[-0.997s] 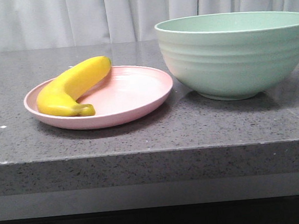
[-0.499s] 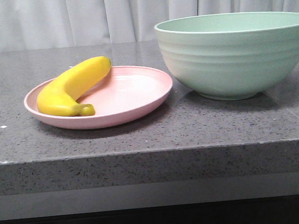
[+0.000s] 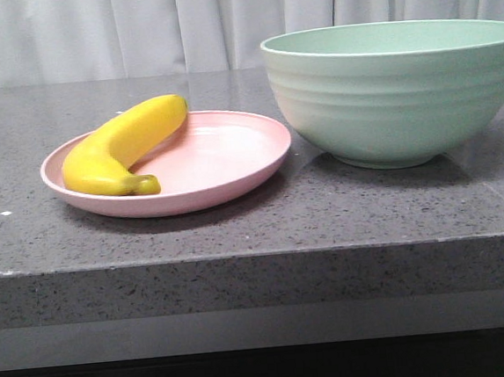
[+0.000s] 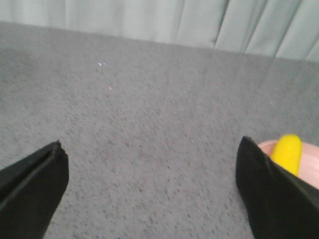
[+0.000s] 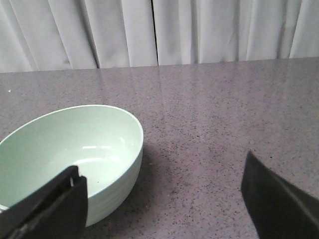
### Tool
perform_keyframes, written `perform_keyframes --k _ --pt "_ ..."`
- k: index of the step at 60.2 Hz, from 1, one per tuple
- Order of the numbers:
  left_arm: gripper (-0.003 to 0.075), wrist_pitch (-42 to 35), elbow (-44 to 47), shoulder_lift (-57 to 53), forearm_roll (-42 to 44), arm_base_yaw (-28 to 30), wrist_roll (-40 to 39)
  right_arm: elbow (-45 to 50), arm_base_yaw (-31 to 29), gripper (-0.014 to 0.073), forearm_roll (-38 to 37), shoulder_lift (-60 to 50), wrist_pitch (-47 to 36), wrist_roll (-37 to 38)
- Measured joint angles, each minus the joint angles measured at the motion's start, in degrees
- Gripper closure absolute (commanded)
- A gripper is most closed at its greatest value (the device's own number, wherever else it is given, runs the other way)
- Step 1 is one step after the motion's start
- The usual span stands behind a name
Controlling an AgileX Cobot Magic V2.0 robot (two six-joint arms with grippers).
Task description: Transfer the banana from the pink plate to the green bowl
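Plainly, smooth yellow banana (image 3: 120,145), greenish-brown stem.

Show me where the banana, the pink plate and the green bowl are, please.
banana (image 3: 124,142), front view, middle of its body.
pink plate (image 3: 222,151), front view, bare inner surface.
green bowl (image 3: 385,97), front view, ridged outer wall.

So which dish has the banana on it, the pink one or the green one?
The pink plate. The banana lies on its left side, while the green bowl beside it is empty.
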Motion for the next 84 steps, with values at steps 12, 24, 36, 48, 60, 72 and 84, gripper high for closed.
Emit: perform_keyframes --k 12,24,36,48,60,72,84 --pt "0.0118 5.7 -6.5 13.4 -3.4 -12.6 3.7 0.0 0.0 -0.0048 0.0 0.0 0.0 0.0" --pt "0.0121 8.9 -15.9 29.4 -3.8 -23.5 1.2 0.0 0.0 -0.0048 0.0 0.0 0.1 0.0" --pt "0.0121 16.6 -25.8 42.9 -3.9 -24.9 -1.0 -0.1 0.0 -0.0048 0.0 0.0 0.9 0.0" --pt "0.0121 19.1 -29.5 50.4 -4.4 -25.0 -1.0 -0.1 0.0 -0.0048 0.0 0.0 1.3 0.0" --pt "0.0121 19.6 -29.9 52.9 -4.5 -25.0 -1.0 -0.1 0.0 -0.0048 0.0 0.0 1.3 0.0" --pt "0.0122 19.8 -30.0 54.8 -4.8 -25.0 -1.0 -0.1 0.0 -0.0048 0.0 0.0 1.4 0.0" --pt "0.0213 19.2 -30.0 55.9 -4.8 -25.0 -1.0 -0.1 0.0 -0.0048 0.0 0.0 1.4 0.0"
